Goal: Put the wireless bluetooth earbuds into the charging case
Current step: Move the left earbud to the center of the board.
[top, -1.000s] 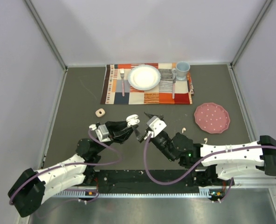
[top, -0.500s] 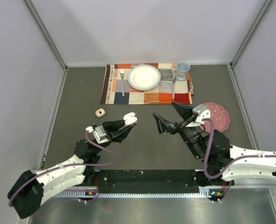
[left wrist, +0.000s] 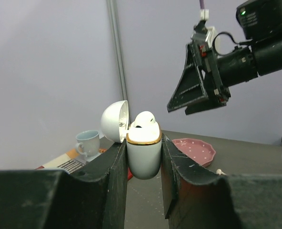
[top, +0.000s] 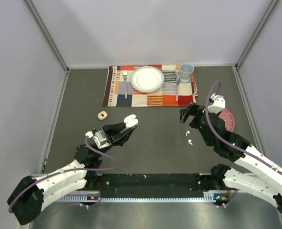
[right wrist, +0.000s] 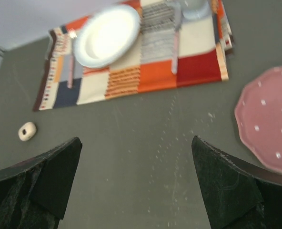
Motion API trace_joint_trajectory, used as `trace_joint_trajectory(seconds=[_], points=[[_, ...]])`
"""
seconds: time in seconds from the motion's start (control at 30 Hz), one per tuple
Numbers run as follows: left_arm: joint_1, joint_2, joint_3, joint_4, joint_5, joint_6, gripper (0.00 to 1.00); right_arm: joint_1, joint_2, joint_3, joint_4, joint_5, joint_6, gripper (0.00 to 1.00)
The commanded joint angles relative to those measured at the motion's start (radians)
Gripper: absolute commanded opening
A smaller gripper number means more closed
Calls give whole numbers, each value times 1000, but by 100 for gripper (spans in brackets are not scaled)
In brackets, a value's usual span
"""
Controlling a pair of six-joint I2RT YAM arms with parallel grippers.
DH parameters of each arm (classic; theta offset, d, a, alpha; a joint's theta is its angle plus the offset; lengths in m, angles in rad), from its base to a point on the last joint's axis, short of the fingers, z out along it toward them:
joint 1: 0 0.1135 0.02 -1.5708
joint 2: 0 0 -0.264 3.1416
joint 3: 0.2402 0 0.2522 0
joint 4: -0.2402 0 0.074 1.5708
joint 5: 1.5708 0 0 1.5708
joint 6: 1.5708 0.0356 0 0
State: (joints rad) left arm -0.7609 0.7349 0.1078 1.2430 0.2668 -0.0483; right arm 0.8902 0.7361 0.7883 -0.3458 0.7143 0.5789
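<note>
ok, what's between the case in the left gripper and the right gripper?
Nothing: top view shows bare dark table between the charging case in the left gripper and the open right gripper.

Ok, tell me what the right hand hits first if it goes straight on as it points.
Most likely the bare table: the open right hand tilts down at the dark surface, short of the placemat, and its wrist view shows nothing between. Depth is uncertain.
</note>
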Motion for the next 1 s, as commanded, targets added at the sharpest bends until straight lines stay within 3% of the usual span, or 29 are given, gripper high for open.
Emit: trace_joint_trajectory(seconds=[0.0, 0.3, 0.43, 0.67, 0.97], points=[[0, -15, -2, 61, -11, 15, 0, -114, 26, -20, -208, -220, 231, 99], [0, -49, -13, 29, -31, 21, 0, -151, 152, -21, -228, -338, 236, 99], [2, -66, -19, 12, -47, 16, 0, -151, 169, 9, -226, -432, 100, 99], [2, -68, -22, 13, -51, 13, 0, -151, 140, -104, -202, -329, -86, 99], [2, -69, -23, 9, -49, 10, 0, -165, 197, -204, -194, -245, 99, 95]])
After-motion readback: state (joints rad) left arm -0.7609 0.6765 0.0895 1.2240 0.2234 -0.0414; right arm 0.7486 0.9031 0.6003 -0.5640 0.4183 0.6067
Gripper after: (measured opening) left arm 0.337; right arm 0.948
